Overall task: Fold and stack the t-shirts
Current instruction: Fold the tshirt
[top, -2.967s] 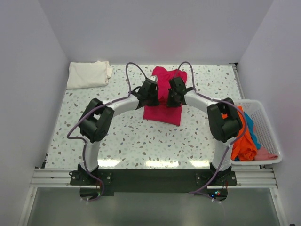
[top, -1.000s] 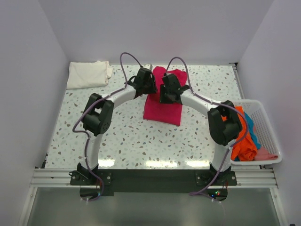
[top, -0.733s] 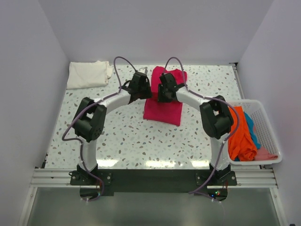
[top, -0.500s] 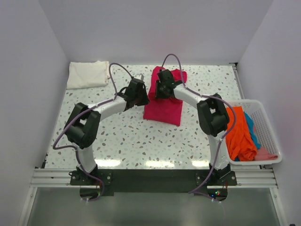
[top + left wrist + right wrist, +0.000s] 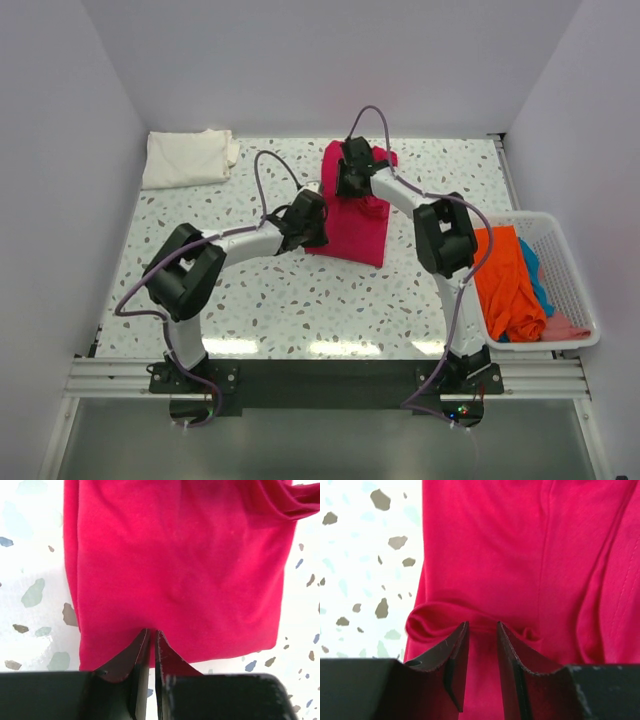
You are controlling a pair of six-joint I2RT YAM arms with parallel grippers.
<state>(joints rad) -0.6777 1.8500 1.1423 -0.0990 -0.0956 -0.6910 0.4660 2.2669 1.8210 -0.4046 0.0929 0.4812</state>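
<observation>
Two pincers work the near end and the middle of the magenta-red t-shirt (image 5: pixel 352 228), which lies part-folded in the middle of the surface (image 5: pixel 300 295). The left pincer (image 5: pixel 152 631) sits at the shirt's near edge, closed to a sliver. The right pincer (image 5: pixel 482 624) is near the middle, narrowly parted over a rolled ridge of cloth.

My worry is the left side: if it has nipped only the top layer, or nothing at all, a lift would peel the fold apart or come away bare. On the right, the loose ridge could bunch further if the fingers drag across it, leaving a lumpy fold. Pulling the two places unevenly would skew the whole bundle.

I can't tell whether any cloth sits between the left fingers, nor whether the right ones press on the ridge or hover above it. From overhead the shirt's ends are largely in view, but its sleeves and collar are hidden.

The cream-white t-shirt (image 5: pixel 188 157) lies folded in the far left corner. The basket (image 5: pixel 578 265) on the right holds an orange t-shirt (image 5: pixel 505 285) and others half buried.
</observation>
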